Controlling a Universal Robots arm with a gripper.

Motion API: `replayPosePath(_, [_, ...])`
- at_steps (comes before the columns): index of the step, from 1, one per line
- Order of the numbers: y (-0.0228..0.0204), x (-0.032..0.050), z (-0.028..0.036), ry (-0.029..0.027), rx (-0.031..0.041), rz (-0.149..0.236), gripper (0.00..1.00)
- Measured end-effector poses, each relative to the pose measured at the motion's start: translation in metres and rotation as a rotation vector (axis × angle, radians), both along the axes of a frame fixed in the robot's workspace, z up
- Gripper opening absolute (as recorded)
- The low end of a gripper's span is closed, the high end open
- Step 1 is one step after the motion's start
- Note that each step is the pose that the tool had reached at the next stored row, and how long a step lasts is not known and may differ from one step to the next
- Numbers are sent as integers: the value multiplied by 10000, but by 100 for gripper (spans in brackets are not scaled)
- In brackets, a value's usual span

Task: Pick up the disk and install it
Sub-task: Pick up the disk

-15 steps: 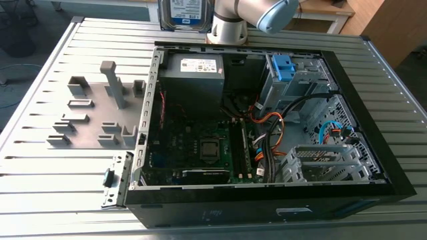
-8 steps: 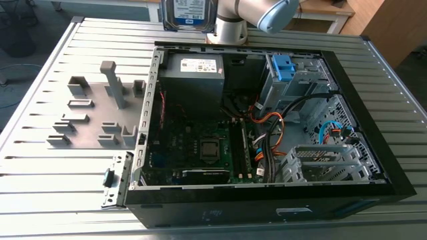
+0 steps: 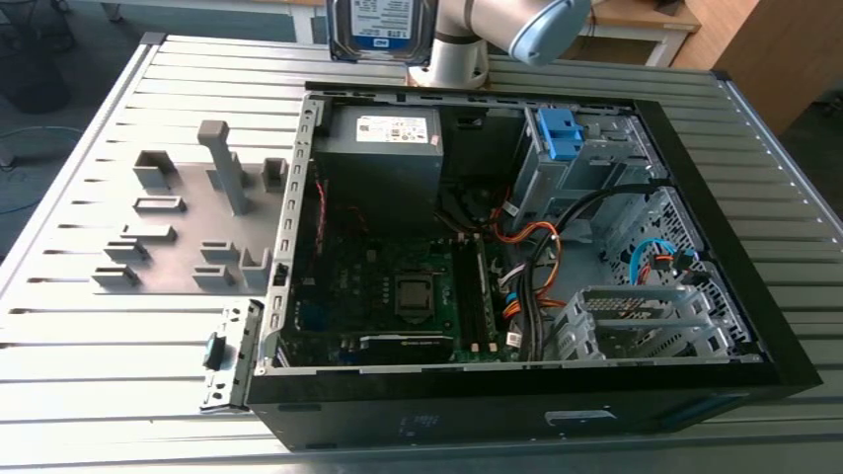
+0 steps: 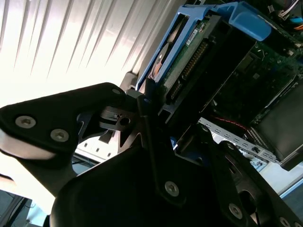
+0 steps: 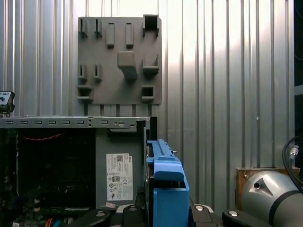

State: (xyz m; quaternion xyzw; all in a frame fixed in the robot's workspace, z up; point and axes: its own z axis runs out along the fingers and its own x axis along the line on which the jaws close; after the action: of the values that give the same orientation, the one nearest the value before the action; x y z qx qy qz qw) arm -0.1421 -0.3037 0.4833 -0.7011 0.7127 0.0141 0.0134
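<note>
The disk, edged by its blue bracket, is held upright, gripped between the clenched jaws of the gripper, above the back edge of the open computer case on the slatted metal table.

arm: silver-grey round tube, pale blue joint cap | joint housing: smooth grey dome with one small dark hole, black cable near it | gripper: matte black plates with rounded edges, silver screws, perhaps a white part under one plate
</note>
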Motion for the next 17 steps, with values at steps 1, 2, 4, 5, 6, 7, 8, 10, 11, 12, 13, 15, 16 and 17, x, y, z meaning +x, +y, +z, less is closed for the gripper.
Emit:
replayPosePath(1, [0, 9, 0, -1, 0, 0, 36])
replayPosePath(2, [0, 17, 0, -1, 1, 0, 36])
replayPosePath(4, [0, 36, 0, 0, 0, 0, 36])
replayPosePath(5, [0, 45, 0, -1, 0, 0, 36])
replayPosePath(6, [0, 53, 0, 0, 0, 0, 36])
replayPosePath(7, [0, 62, 0, 0, 0, -1, 36])
replayPosePath(8, [0, 70, 0, -1, 0, 0, 36])
replayPosePath(10, [0, 88, 0, 0, 0, 0, 36])
replayPosePath(11, [0, 97, 0, -1, 0, 0, 36])
replayPosePath(12, [0, 106, 0, -1, 0, 0, 36])
replayPosePath(13, [0, 114, 0, -1, 0, 0, 36])
replayPosePath(15, [0, 132, 0, -1, 0, 0, 36])
replayPosePath(16, [0, 141, 0, -1, 0, 0, 36])
replayPosePath(17, [0, 149, 0, 0, 0, 0, 36])
